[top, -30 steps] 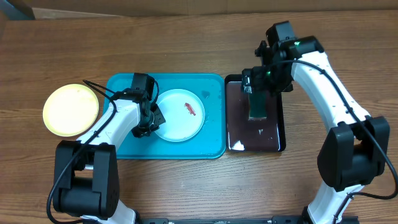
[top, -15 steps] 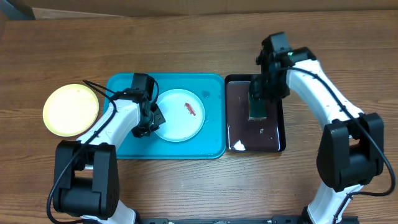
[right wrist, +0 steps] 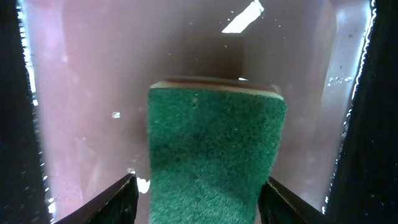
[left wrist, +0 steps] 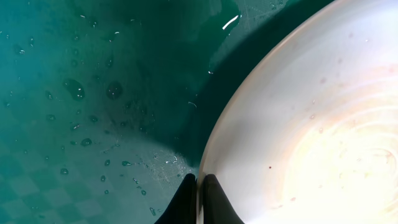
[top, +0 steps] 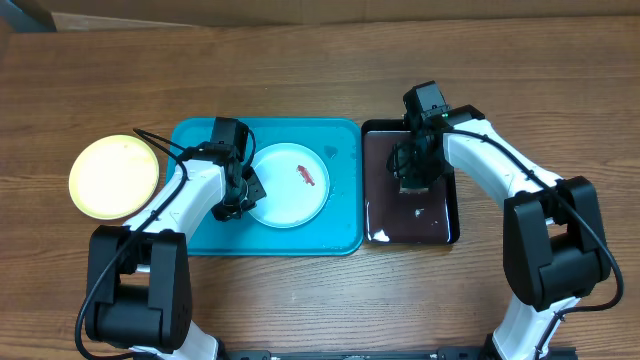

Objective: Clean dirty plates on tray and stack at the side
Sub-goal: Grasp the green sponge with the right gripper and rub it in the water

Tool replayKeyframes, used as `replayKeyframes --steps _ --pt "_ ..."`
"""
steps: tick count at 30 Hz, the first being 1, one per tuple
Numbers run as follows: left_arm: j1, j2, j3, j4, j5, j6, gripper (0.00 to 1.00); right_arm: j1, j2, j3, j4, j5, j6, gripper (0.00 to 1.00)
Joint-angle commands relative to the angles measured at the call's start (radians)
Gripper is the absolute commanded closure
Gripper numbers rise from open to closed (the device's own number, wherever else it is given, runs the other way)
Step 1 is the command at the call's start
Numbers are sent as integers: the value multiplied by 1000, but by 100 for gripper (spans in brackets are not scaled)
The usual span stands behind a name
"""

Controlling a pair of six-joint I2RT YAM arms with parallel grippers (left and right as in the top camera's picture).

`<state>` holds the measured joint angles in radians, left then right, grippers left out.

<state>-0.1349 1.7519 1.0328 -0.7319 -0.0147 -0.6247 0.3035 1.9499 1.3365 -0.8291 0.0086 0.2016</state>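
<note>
The white plate lies on the turquoise tray and has a reddish smear near its middle. My left gripper is shut on the plate's left rim. In the left wrist view the fingertips pinch the rim of the plate over the wet tray. The pale yellow plate lies on the table to the left of the tray. No light blue plate shows. My right gripper is low over the dark tray, its fingers open on either side of a green sponge.
The glossy dark tray is wet, with white specks on it, and stands just to the right of the turquoise tray. Bare wooden table lies beyond both trays. A cardboard edge runs along the back.
My right arm has moved in and down from the back of the dark tray until its gripper is over the sponge. The left arm and the plates have not moved.
</note>
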Motion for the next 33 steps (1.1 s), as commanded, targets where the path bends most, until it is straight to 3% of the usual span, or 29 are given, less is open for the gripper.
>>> replayKeyframes --steps 1,6,9,10,13,33 --pt "3 10 -24 7 -3 19 96 2 -18 -25 22 17 8 37" --pt "3 10 -24 7 -3 19 96 2 -18 -60 67 17 8 42" --pt "3 10 -24 7 -3 19 96 2 -18 -63 79 16 8 51" --pt "3 10 -24 7 -3 19 96 1 -19 -59 80 17 8 60" --pt "3 10 -24 7 -3 19 96 1 -24 -29 58 17 7 96" --pt "3 10 -25 7 -3 19 96 49 -435 11 -18 17 -26 96"
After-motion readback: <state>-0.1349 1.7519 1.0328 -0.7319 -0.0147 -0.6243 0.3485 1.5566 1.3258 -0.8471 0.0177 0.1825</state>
